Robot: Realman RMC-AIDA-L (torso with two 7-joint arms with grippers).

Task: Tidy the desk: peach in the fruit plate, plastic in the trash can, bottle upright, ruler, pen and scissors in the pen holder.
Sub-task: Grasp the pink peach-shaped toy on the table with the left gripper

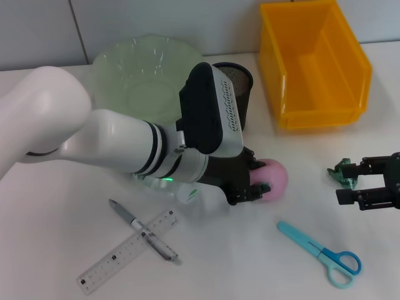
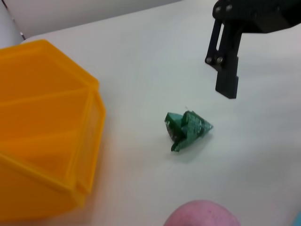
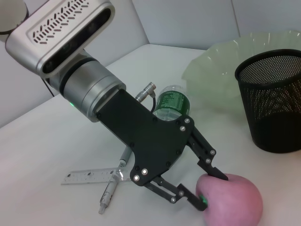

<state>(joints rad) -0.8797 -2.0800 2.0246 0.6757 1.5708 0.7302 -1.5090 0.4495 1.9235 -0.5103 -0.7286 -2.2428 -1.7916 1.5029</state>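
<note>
My left gripper (image 1: 255, 182) is open, its fingertips (image 3: 217, 173) at the near side of the pink peach (image 1: 274, 177), which rests on the table. The peach also shows in the right wrist view (image 3: 233, 200). The clear bottle (image 3: 171, 100) with a green label lies on its side under my left arm. My right gripper (image 1: 341, 185) is open at the right, beside the crumpled green plastic (image 2: 186, 129). Ruler (image 1: 128, 251) and pen (image 1: 144, 237) lie crossed at the front left. Blue scissors (image 1: 320, 253) lie at the front right.
The black mesh pen holder (image 1: 242, 84) stands behind my left wrist. The pale green fruit plate (image 1: 140, 69) is at the back left. The orange bin (image 1: 312, 62) stands at the back right.
</note>
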